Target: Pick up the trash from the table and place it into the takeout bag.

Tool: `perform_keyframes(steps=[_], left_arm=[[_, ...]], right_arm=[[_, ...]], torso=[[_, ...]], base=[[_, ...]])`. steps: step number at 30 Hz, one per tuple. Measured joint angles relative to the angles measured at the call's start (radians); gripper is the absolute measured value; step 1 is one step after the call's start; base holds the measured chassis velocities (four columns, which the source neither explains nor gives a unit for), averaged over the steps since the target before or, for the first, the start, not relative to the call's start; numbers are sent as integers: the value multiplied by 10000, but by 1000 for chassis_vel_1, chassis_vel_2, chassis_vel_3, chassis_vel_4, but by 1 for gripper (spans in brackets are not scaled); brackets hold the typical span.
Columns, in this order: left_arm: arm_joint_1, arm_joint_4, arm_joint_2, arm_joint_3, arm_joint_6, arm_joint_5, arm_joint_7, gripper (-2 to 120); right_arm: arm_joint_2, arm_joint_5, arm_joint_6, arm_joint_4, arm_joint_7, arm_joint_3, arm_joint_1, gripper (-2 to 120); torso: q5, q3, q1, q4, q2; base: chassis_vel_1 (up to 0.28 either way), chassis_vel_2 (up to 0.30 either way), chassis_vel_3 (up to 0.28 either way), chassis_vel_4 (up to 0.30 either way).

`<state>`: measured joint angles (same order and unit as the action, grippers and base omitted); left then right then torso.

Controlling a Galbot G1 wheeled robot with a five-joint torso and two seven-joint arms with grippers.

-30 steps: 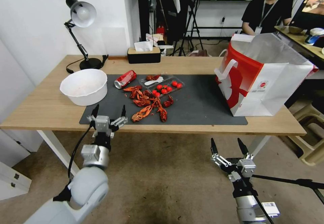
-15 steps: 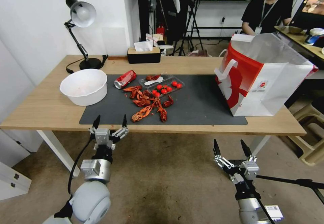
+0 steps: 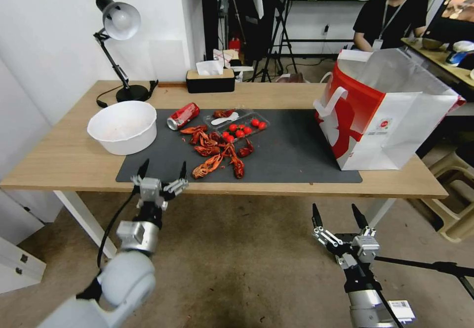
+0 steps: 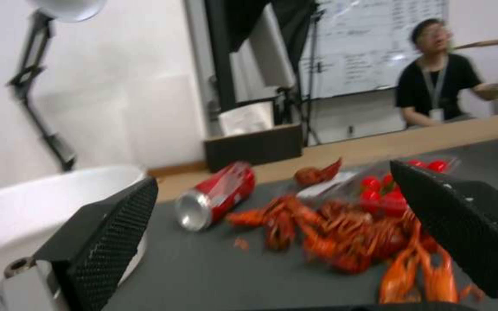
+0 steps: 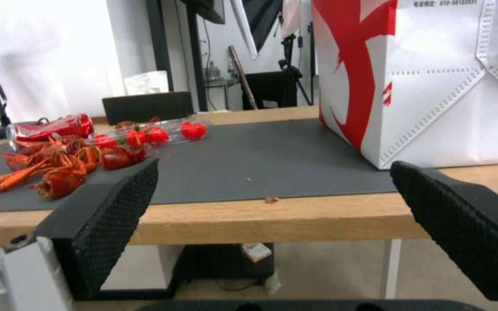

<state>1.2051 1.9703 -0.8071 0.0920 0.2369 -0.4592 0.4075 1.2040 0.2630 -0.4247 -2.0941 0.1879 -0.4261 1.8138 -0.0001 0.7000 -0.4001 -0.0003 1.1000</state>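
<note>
The trash I can make out is a red soda can (image 3: 183, 116) lying on its side at the back left of the dark mat; it also lies ahead in the left wrist view (image 4: 217, 194). The red and white takeout bag (image 3: 380, 115) stands upright and open at the right end of the table (image 3: 59, 160), and in the right wrist view (image 5: 422, 86). My left gripper (image 3: 164, 166) (image 4: 272, 181) is open at the table's front edge, short of the mat. My right gripper (image 3: 335, 212) (image 5: 275, 164) is open, a little above tabletop height and in front of the bag.
A big white bowl (image 3: 122, 126) sits left of the can. Red crayfish shells (image 3: 217, 152) and a clear tray of cherry tomatoes (image 3: 237, 123) lie mid-mat. A desk lamp (image 3: 118, 21) and a tissue box (image 3: 211, 78) stand at the back edge.
The left gripper sank a little and shifted slightly. The right gripper shifted slightly at the same height and has since held still. Nothing on the table moved.
</note>
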Motion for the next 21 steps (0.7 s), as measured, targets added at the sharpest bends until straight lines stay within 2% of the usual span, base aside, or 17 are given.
perform_keyframes(steps=[3,16,19,21], left_arm=[[-716,-264,201,-212,1,-337,-376,100],[-1248,-485,407,-341,1,-483,-702,100],[-2082,-868,906,-548,-204,-841,-1335,100],[-2223,-938,1001,-607,-231,-898,-1466,100]], right_arm=[[2,-11,41,-33,9,-13,-4,100],[4,-24,70,-52,23,-26,-12,100],[18,-59,140,-75,50,-28,-45,100],[24,-70,148,-75,52,-24,-48,100]], torso=[[0,1,0,2,0],[0,1,0,1,0],[1,1,0,5,0],[-1,1,0,6,-1]], base=[[0,0,0,0],[0,0,0,0],[0,0,0,0],[0,0,0,0]])
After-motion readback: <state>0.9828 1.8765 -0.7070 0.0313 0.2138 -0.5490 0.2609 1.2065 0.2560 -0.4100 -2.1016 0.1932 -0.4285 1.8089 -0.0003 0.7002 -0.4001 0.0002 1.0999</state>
